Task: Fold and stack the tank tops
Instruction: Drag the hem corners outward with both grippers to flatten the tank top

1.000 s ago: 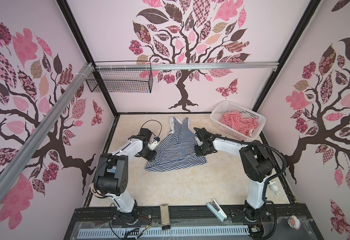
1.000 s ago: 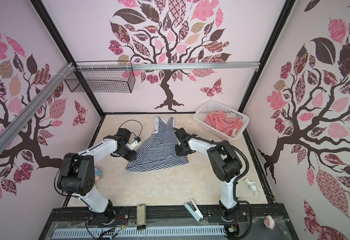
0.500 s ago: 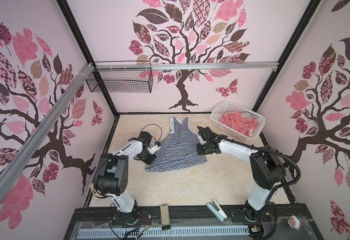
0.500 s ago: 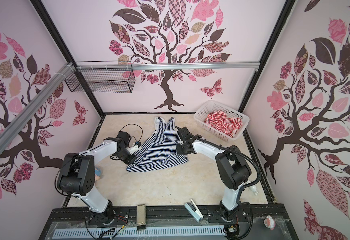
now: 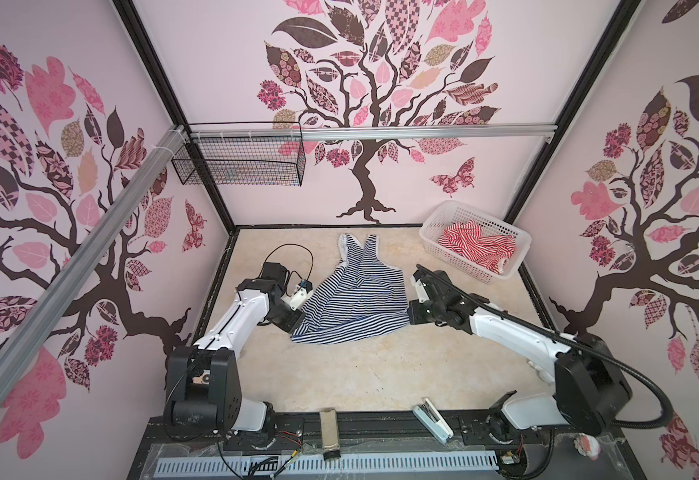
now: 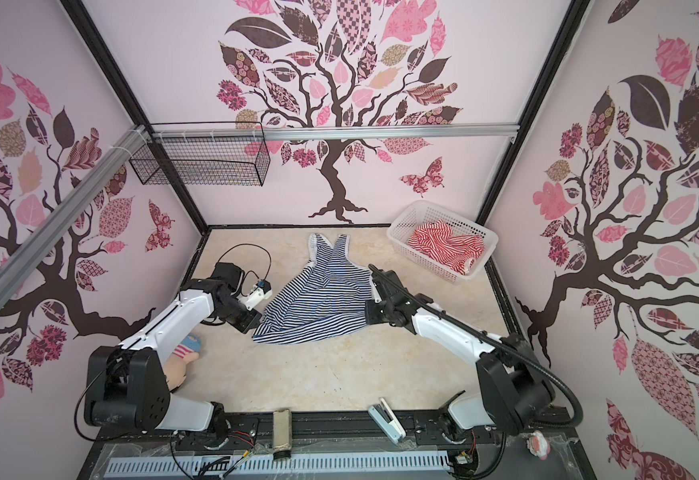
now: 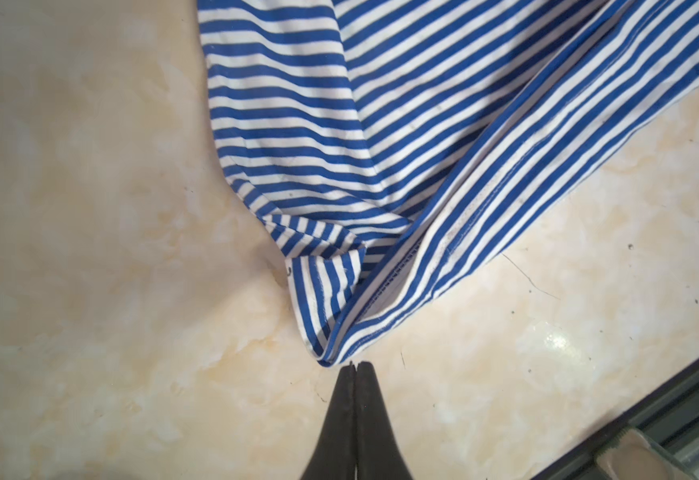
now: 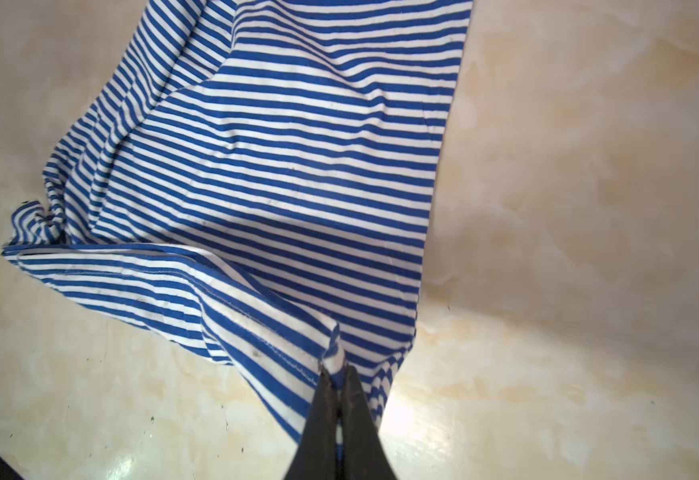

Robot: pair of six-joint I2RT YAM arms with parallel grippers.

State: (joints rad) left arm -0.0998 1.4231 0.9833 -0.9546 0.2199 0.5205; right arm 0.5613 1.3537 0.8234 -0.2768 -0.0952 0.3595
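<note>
- The navy top (image 5: 352, 299) lies on the desk (image 5: 339, 374) near the middle, seen in both top views (image 6: 318, 299). Its straps point to the back wall and its hem to the front.
- The cloth is not flat: creases run along it, and the hem is rumpled at both lower corners.
- The left hand (image 7: 355, 368) has its fingers pressed together with no cloth between them. Its tips sit right at a folded corner of the hem of the navy top (image 7: 381, 124); whether they touch it I cannot tell.
- In a top view the left hand (image 5: 294, 324) is low at the left lower corner of that top.
- The right hand (image 8: 335, 370) pinches the hem of the navy top (image 8: 277, 166) at its other lower corner. A small fold of striped cloth stands up between the fingers.
- In a top view the right hand (image 6: 366, 318) is at the right lower corner of the top, close to the desk.
- The red top (image 5: 476, 247) lies crumpled in a white basket (image 5: 433, 245) at the back right corner of the desk, well apart from the navy top.
- A doll (image 6: 181, 357) lies at the left side of the desk, partly hidden behind the left arm.
- A stapler (image 5: 433, 419) lies at the front edge, near the right arm's base.
- A wire basket (image 5: 240, 162) hangs on the rail at the back left.
</note>
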